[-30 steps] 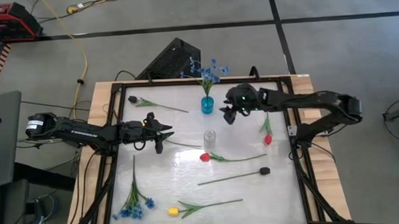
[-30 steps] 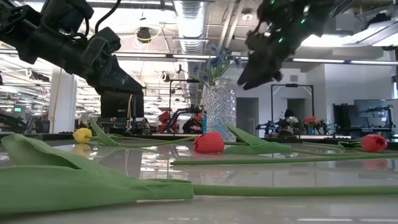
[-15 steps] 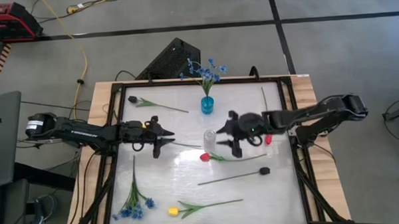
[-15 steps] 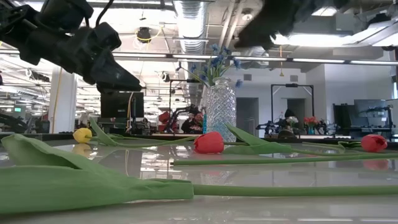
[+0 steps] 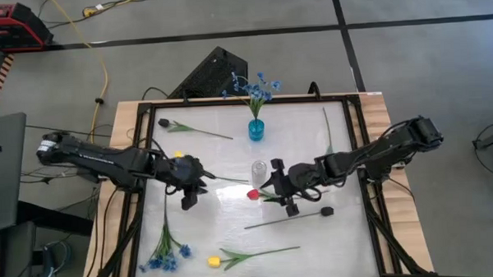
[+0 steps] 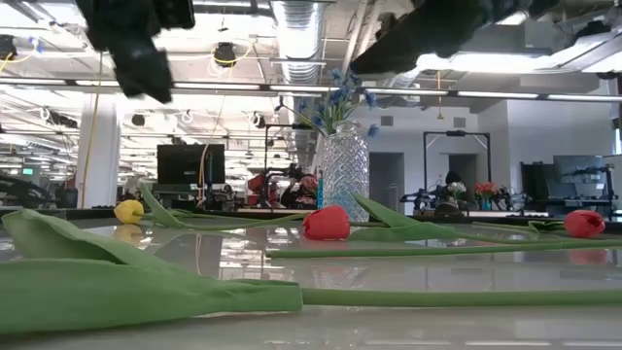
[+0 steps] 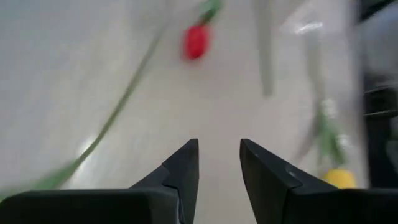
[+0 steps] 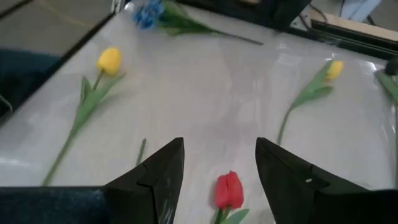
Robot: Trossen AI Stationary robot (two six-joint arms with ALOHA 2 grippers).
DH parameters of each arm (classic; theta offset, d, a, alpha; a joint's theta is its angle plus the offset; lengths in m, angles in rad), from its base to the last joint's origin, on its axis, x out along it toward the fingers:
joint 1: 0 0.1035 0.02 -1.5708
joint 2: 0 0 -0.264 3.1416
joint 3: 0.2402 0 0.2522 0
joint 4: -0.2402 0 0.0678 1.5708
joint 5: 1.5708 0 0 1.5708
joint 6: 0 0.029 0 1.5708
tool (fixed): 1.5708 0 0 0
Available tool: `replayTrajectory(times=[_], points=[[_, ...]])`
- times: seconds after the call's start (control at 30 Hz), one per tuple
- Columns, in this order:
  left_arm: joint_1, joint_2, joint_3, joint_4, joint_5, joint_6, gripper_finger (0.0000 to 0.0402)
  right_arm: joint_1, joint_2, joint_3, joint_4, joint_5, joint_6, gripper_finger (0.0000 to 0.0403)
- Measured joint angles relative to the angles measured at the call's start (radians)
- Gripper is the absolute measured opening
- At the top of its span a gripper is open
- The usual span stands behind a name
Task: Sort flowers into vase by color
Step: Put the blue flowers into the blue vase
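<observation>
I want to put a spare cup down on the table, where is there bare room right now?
Bare patches: between the blue vase and the table's right rail, and below the dark bloom. Crowded: the middle, where both grippers flank the clear vase and red tulip.

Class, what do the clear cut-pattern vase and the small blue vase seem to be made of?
Clear cut-pattern vase: likely glass or hard clear plastic; its faceted diamond surface glints and the room shows through.
Small blue vase: probably translucent glass or plastic; bright, see-through blue, holding blue flowers.
</observation>
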Motion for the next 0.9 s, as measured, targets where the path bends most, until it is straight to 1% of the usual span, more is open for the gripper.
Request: replayTrajectory(times=[0.07,0.13,0.2,0.37,0.43,0.57,0.67,0.73,0.9], points=[[-0.051,0.042,0.106,-0.195,-0.079,-0.124,0.0090,0.002,0.029,0.000,0.015,0.000,-0.012,0.0223],[-0.092,0.081,0.162,-0.301,-0.102,-0.262,0.0082,0.002,0.056,0.000,0.028,0.000,-0.012,0.0223],[-0.128,0.113,0.178,-0.367,-0.104,-0.399,0.0076,0.009,0.078,0.000,0.033,0.000,-0.012,0.0223],[-0.203,0.192,0.147,-0.392,-0.069,-0.626,0.0074,0.039,0.125,0.000,0.059,0.000,-0.013,0.0223],[-0.222,0.226,0.130,-0.391,-0.033,-0.690,0.0076,0.055,0.136,0.000,0.084,0.000,-0.022,0.0223],[-0.249,0.297,0.126,-0.440,0.012,-0.786,0.0088,0.092,0.144,0.000,0.096,0.000,-0.046,0.0223],[-0.271,0.337,0.126,-0.487,0.051,-0.847,0.0104,0.120,0.138,0.000,0.106,0.000,-0.046,0.0223],[-0.289,0.362,0.126,-0.489,0.081,-0.876,0.0118,0.138,0.136,0.000,0.107,0.000,-0.046,0.0223],[-0.341,0.401,0.126,-0.498,0.118,-0.977,0.0160,0.189,0.132,0.000,0.084,0.000,-0.039,0.0223]])
